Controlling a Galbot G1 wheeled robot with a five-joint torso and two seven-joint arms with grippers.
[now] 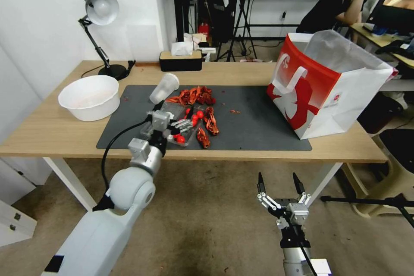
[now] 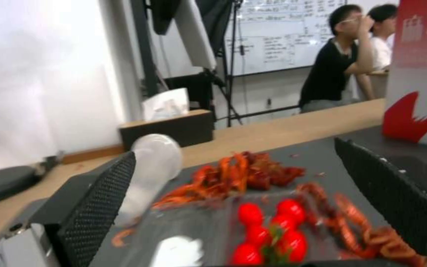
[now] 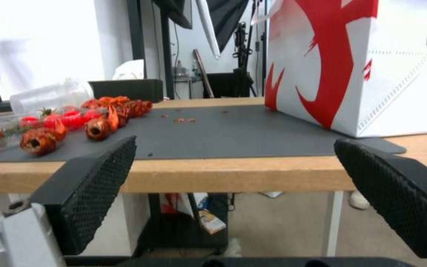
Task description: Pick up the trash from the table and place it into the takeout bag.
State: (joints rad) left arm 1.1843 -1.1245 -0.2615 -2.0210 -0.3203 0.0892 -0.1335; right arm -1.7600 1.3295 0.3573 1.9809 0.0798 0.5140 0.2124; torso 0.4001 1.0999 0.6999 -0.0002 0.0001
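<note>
- The left gripper (image 1: 183, 131) is held level well over the dark mat (image 1: 254, 125), jaws spread above a clear tray (image 1: 172, 127) of red tomatoes (image 2: 270, 231).
- Crayfish shells (image 1: 194, 95) lie at 12 o'clock from the tray, with a tipped plastic cup (image 1: 164, 88) at 11 (touching the pile's edge).
- The takeout bag (image 1: 327, 86) stands open at 3 o'clock, well apart on the table (image 1: 51, 131).
- The right gripper (image 1: 280, 187) waits just in front of the table's edge, jaws spread.
</note>
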